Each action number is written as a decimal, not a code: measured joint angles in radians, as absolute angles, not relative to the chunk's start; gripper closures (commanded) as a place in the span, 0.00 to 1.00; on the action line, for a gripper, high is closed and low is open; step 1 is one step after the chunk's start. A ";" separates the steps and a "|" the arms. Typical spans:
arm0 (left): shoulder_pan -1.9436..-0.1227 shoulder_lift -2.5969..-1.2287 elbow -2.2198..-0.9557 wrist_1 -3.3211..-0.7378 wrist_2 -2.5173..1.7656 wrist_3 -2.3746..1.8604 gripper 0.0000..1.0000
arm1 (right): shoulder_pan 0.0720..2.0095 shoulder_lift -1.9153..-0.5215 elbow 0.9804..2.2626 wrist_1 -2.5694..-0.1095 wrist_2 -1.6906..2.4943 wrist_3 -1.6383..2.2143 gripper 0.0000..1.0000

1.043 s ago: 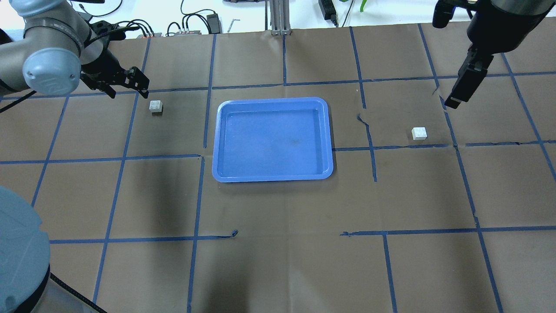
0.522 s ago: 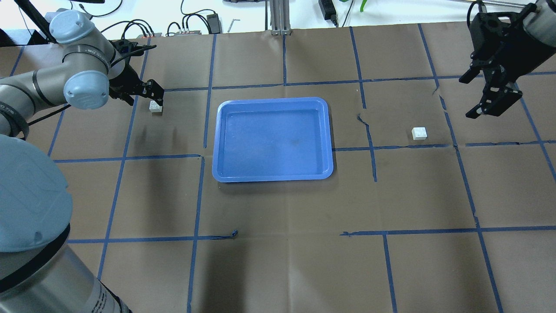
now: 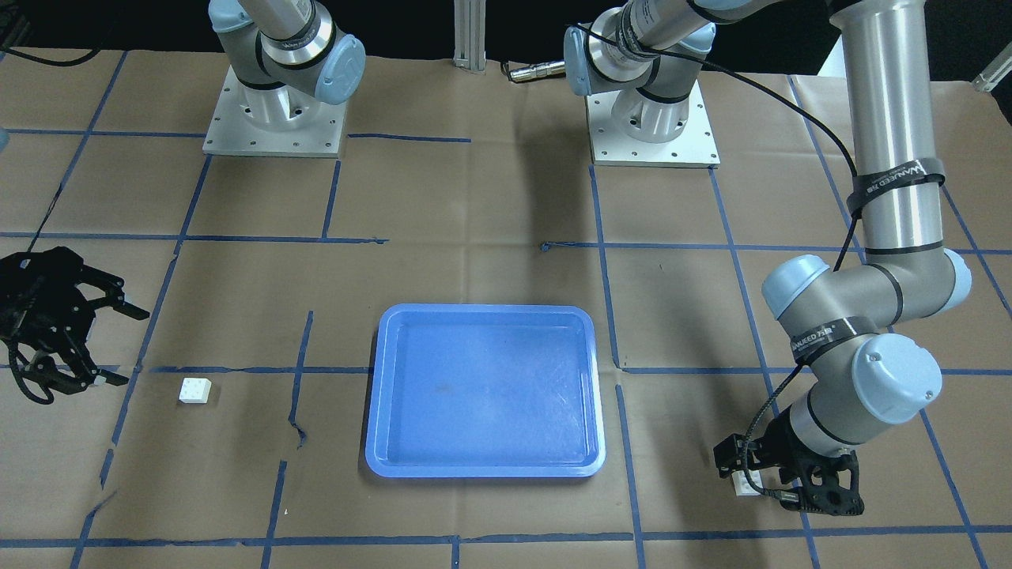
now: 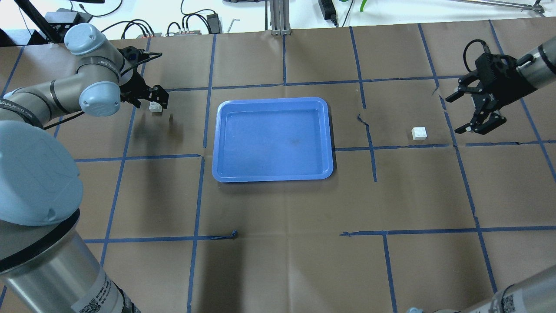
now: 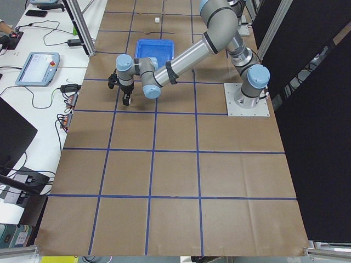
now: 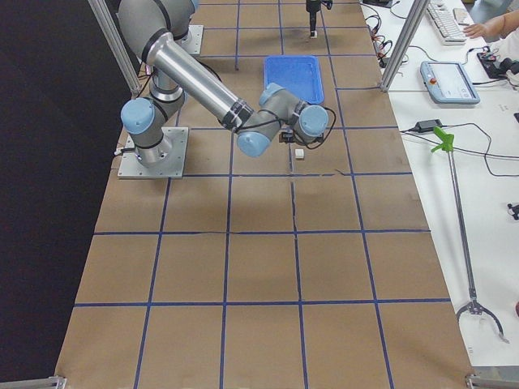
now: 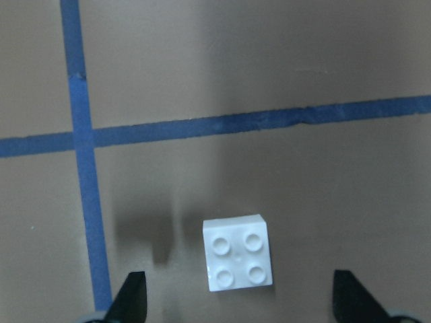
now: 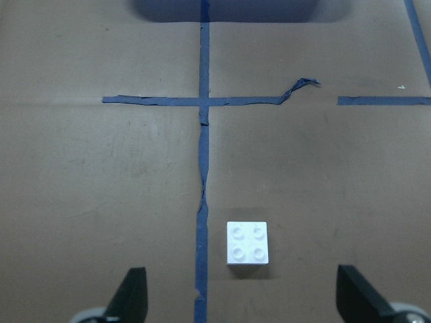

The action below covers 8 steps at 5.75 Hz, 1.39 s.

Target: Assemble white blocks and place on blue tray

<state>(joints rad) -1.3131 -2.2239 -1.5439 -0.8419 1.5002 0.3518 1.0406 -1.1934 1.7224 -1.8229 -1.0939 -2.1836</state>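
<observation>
The blue tray [image 4: 273, 101] lies in the middle of the table and holds nothing; it also shows in the front view [image 3: 484, 325]. One white block [image 4: 154, 107] sits on the paper left of the tray. My left gripper [image 4: 157, 99] is open and low over it, its fingers astride the block [image 7: 240, 261] in the left wrist view. The other white block [image 4: 419, 133] sits right of the tray. My right gripper [image 4: 456, 115] is open, a short way right of that block and apart from it; the right wrist view shows the block [image 8: 248, 242] ahead between the fingertips.
Brown paper with a blue tape grid covers the table. Cables and power bricks [image 4: 191, 26] and an aluminium post [image 4: 278, 17] line the far edge. The two arm bases [image 3: 273, 118] [image 3: 652, 126] stand at the robot's side.
My left gripper has moved right and down until it stands over the left block. My right arm has come down and turned, bringing its open gripper nearer the right block.
</observation>
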 measured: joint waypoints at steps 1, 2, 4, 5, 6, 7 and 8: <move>-1.313 -2.228 -1.546 -0.839 1.500 0.353 0.72 | 1.038 -1.135 1.732 -1.850 -1.055 -2.211 0.00; -1.313 -2.230 -1.546 -0.838 1.500 0.354 0.89 | 1.037 -1.103 1.742 -1.869 -1.042 -2.220 0.00; -1.313 -2.222 -1.541 -0.839 1.500 0.366 0.98 | 1.037 -1.055 1.752 -1.909 -1.036 -2.223 0.00; -1.313 -2.206 -1.544 -0.841 1.501 0.394 0.98 | 1.037 -1.039 1.753 -1.914 -1.036 -2.222 0.00; -1.317 -2.185 -1.549 -0.848 1.503 0.439 0.99 | 1.039 -1.032 1.754 -1.915 -1.037 -2.222 0.00; -1.341 -2.156 -1.550 -0.864 1.506 0.487 0.99 | 1.044 -1.030 1.754 -1.916 -1.037 -2.221 0.08; -1.390 -2.130 -1.549 -0.875 1.507 0.522 0.99 | 1.047 -1.029 1.755 -1.916 -1.027 -2.222 0.25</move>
<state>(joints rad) -1.3897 -2.1298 -1.5490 -0.8751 1.5072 0.5219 1.0474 -1.0293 1.7547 -1.9159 -1.0271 -2.2222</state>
